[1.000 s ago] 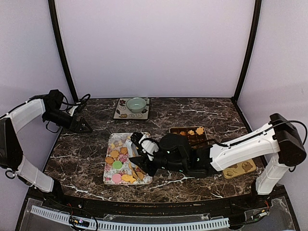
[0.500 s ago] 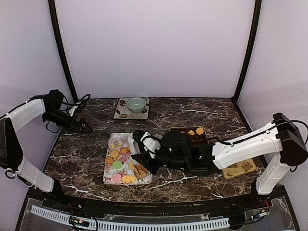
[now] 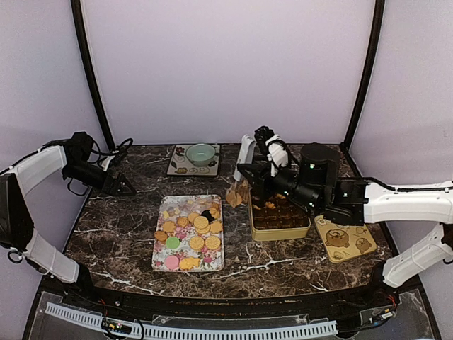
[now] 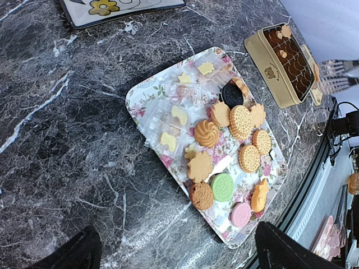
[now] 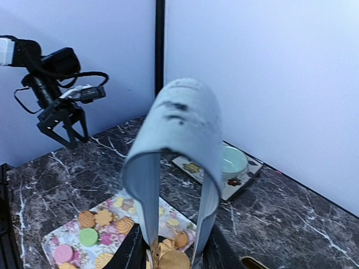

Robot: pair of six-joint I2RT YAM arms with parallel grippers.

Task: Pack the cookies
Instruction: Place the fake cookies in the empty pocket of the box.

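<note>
Several cookies lie on a floral tray, also in the left wrist view. My right gripper is shut on pale tongs and holds them in the air by the left edge of the gold tin. The tongs' tips pinch golden cookies. In the right wrist view the tongs arch up from my gripper, with cookies between the tips. My left gripper is open and empty at the far left, away from the tray.
A green bowl sits on a floral coaster at the back. The tin's lid with bear shapes lies right of the tin. The tin holds a few cookies in dark compartments. Walls enclose the table.
My right arm has risen from the tray and swung back and right toward the tin, carrying the tongs with cookies. The tray is now uncovered. The left arm has not moved.
</note>
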